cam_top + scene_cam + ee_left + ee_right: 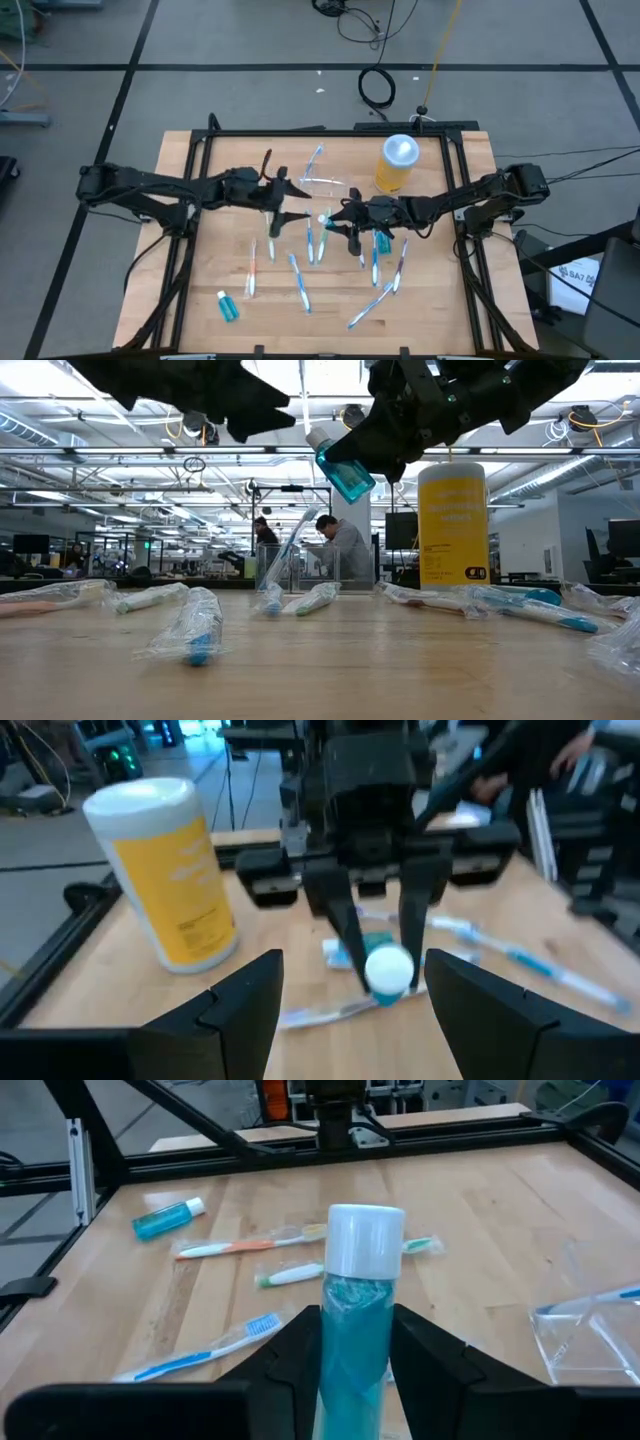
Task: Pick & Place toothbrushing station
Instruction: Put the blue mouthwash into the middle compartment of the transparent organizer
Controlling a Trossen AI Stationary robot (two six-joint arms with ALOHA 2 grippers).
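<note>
Two hands are near the clear station (325,187): the right hand (327,222) is pinching a blue bottle (356,1325), probably for placing it there, the left hand (291,202) is moving in, spread.

Bright, even overhead light; left wrist view is blurred, low view's ceiling strips glare.

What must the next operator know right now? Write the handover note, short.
Left gripper: jaws open, empty, moving over the table's middle.
Right gripper: jaws shut on a small blue bottle, held clear of the table.
Clear holder: beside the yellow jar, one toothbrush leaning in it.
Done: bottle lifted.
Left: probably bottle to holder; wrapped toothbrushes and two more blue bottles lie loose.
</note>
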